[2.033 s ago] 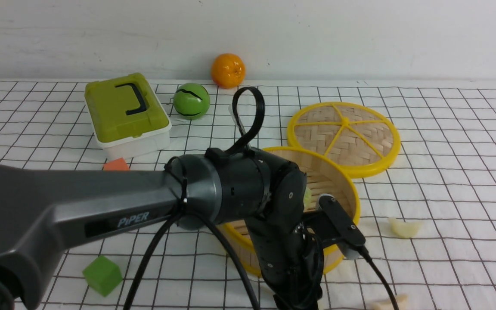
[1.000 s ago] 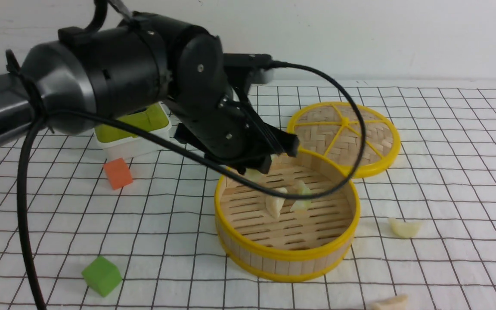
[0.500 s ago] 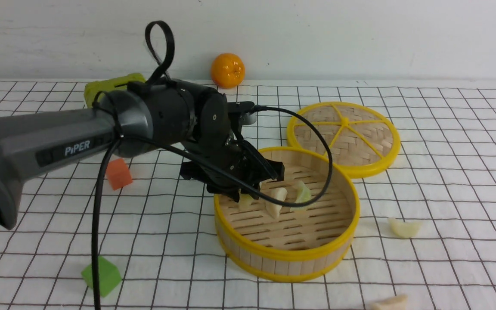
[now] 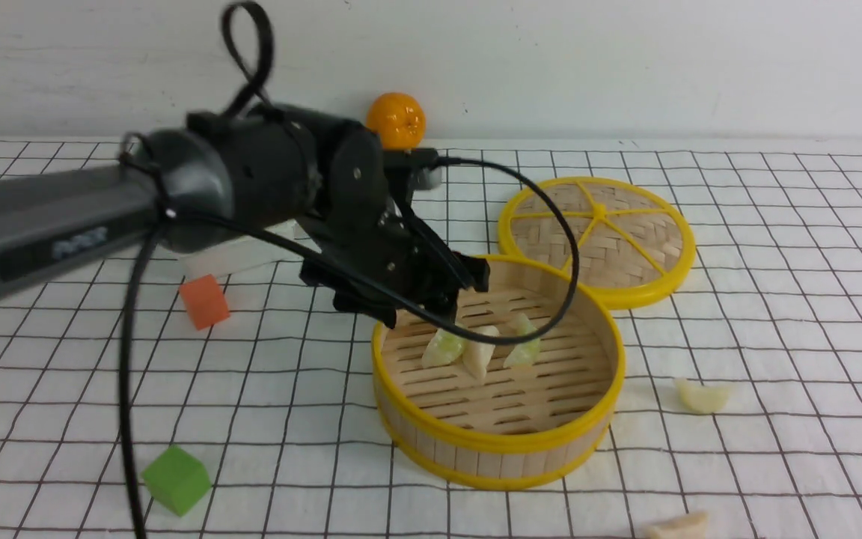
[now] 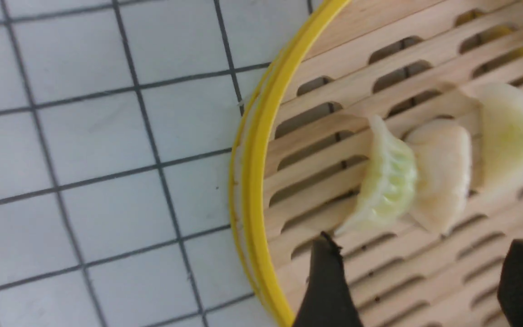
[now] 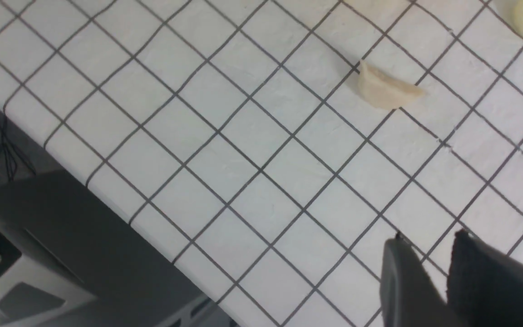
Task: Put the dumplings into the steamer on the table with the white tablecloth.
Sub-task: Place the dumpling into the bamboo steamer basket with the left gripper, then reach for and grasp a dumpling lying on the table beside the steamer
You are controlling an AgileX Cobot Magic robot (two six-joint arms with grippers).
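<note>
- White gridded cloth [image 4: 274,449] is covering the table and filling most of the front view; pale wall [image 4: 625,67] is running across the top.
- Steamer [image 4: 506,442] is sitting at frame center, slightly low, opening facing up.
- Three dumplings are lying inside on the slatted floor: a greenish one [image 4: 444,348] toward the steamer's left side, a creamy one [image 4: 480,352] in the middle, another greenish one [image 4: 524,340] to the right.
- Two more dumplings are resting on the cloth: a pale one [image 4: 702,396] right of the steamer, a creamy one [image 4: 678,526] at the lower right, by the bottom edge.
- Lid [image 4: 599,239] is lying upper right of center, just behind the steamer.
- Left arm [image 4: 266,176] is reaching in from the left; left gripper [image 5: 425,272] is hanging over the steamer's left part, fingers standing wide, holding nothing.
- Right gripper [image 6: 429,250] is showing in the right wrist view only, over cloth, fingers standing narrowly apart, nothing between them.
- Orange cube [image 4: 205,302] is sitting left of the steamer; green cube [image 4: 176,480] is sitting lower left.
- Orange ball [image 4: 396,116] is showing at upper center, partly hidden by the arm.
- White box [image 4: 233,256] is standing upper left, mostly hidden.
</note>
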